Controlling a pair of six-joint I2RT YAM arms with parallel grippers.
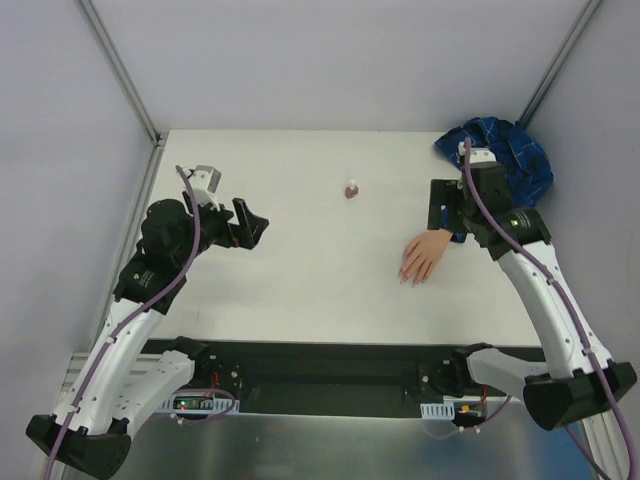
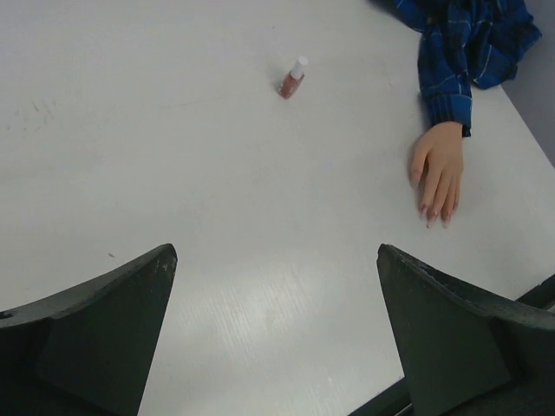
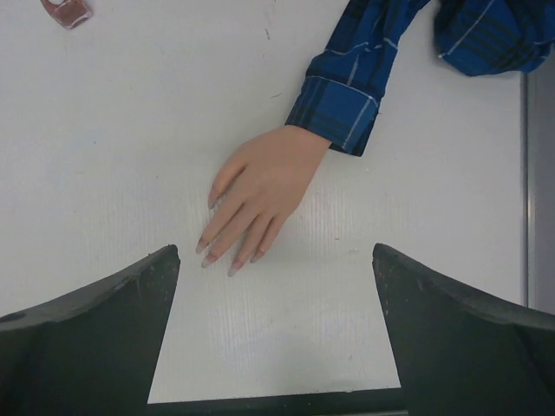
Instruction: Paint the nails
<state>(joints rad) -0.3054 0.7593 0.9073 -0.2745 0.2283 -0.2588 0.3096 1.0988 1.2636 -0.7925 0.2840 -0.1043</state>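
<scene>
From my remote station: the white bench [image 1: 300, 300] under both arms. The fake hand [image 1: 422, 256] lies palm down toward the right edge of the bench, about midway between its far and near edges. Its fingers lie close together and point to the near edge. The nails [image 3: 213, 257] sit at those fingertips, flat against the bench top and touched by nothing. Their colour is too faint for me to judge.

The blue plaid sleeve [image 3: 342, 97] runs from the wrist back to the far right corner, where the cloth is bunched in a heap.

A small pinkish bottle [image 2: 292, 79] with a white cap stands upright in the far half of the bench, about midway between its left and right edges and well apart from the hand.

My left gripper [image 2: 276, 253] hangs above the left side of the bench, jaws spread wide and empty. My right gripper [image 3: 276, 253] hangs above the hand's wrist, jaws equally wide, with only bare bench and fingertips seen between them.
</scene>
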